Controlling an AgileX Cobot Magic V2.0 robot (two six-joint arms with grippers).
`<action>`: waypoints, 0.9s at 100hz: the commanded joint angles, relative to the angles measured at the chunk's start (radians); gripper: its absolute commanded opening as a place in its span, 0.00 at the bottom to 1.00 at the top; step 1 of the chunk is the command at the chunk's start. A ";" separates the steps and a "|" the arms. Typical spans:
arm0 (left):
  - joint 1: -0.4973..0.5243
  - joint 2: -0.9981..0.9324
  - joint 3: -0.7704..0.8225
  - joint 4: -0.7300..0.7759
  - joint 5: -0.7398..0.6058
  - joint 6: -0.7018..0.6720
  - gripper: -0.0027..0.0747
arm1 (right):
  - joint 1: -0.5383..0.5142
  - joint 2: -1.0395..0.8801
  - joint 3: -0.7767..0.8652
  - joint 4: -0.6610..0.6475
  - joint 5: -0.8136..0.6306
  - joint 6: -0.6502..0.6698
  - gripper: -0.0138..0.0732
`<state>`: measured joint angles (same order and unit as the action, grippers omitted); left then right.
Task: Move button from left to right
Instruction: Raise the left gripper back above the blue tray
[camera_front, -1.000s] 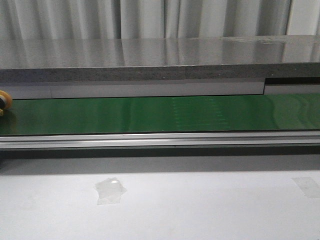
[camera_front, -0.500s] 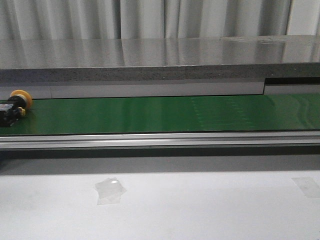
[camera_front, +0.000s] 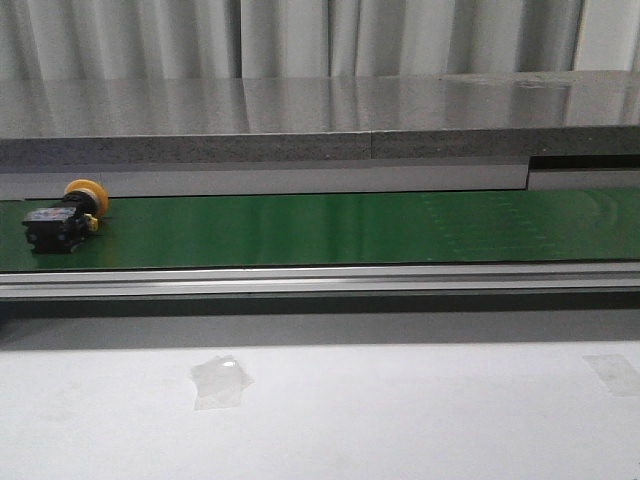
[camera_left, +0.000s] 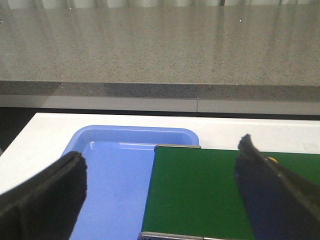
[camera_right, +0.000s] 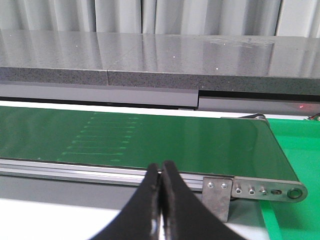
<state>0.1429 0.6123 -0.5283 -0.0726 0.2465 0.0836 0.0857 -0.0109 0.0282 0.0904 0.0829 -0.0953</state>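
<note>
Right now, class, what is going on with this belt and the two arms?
Nothing is being held. The button lies on its side near the left end of the green belt, untouched. The left gripper is open above that end, beside a blue tray. The right gripper is shut and empty near the belt's right end.

Even, soft indoor light fills all three views, moderately bright with no hard shadows. The polished grey counter (camera_front: 320, 105) mirrors the pale curtain (camera_front: 300, 35) as vertical streaks, and the green belt (camera_front: 330, 228) carries a faint sheen. A dark shadow band runs under the belt's metal rail (camera_front: 320, 280). In the wrist views the near gripper fingers (camera_left: 47, 197) (camera_right: 150, 200) are blurred and nearly black, while the background stays fairly sharp. The front view is slightly soft and grainy.
</note>
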 joint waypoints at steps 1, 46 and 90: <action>-0.006 -0.075 0.026 -0.013 -0.116 0.000 0.79 | 0.000 0.006 -0.016 -0.009 -0.083 -0.003 0.08; -0.006 -0.216 0.111 -0.013 -0.156 0.000 0.73 | 0.000 0.006 -0.016 -0.009 -0.083 -0.003 0.08; -0.006 -0.216 0.111 -0.013 -0.156 0.000 0.06 | 0.000 0.006 -0.016 -0.009 -0.083 -0.003 0.08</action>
<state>0.1429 0.3916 -0.3896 -0.0742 0.1772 0.0836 0.0857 -0.0109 0.0282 0.0904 0.0829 -0.0953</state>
